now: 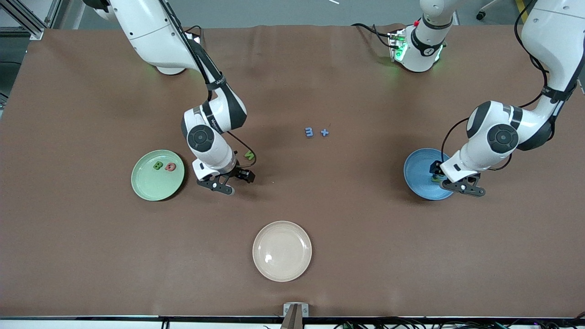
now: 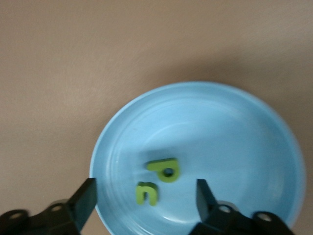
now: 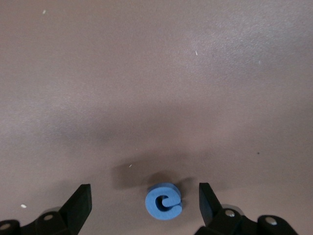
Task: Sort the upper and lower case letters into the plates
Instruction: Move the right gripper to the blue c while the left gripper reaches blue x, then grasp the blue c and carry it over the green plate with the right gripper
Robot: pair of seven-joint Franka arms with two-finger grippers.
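Note:
My left gripper (image 1: 450, 179) hangs open over the blue plate (image 1: 418, 171). In the left wrist view that plate (image 2: 234, 142) holds a green "p" (image 2: 165, 169) and a green "n" (image 2: 147, 193), which lie below the gap of the left gripper (image 2: 145, 196). My right gripper (image 1: 231, 180) is low over the table beside the pale green plate (image 1: 151, 187), open. A blue "e" (image 3: 164, 201) lies on the table between its fingers (image 3: 80, 203), untouched. The green plate holds a green "B" (image 1: 158, 165) and a pink-red letter (image 1: 170, 167).
A green letter (image 1: 248, 155) lies on the table by the right arm's wrist. Two small blue letters (image 1: 309, 132) (image 1: 324, 132) sit side by side mid-table, toward the bases. A cream plate (image 1: 282, 251) stands near the front edge.

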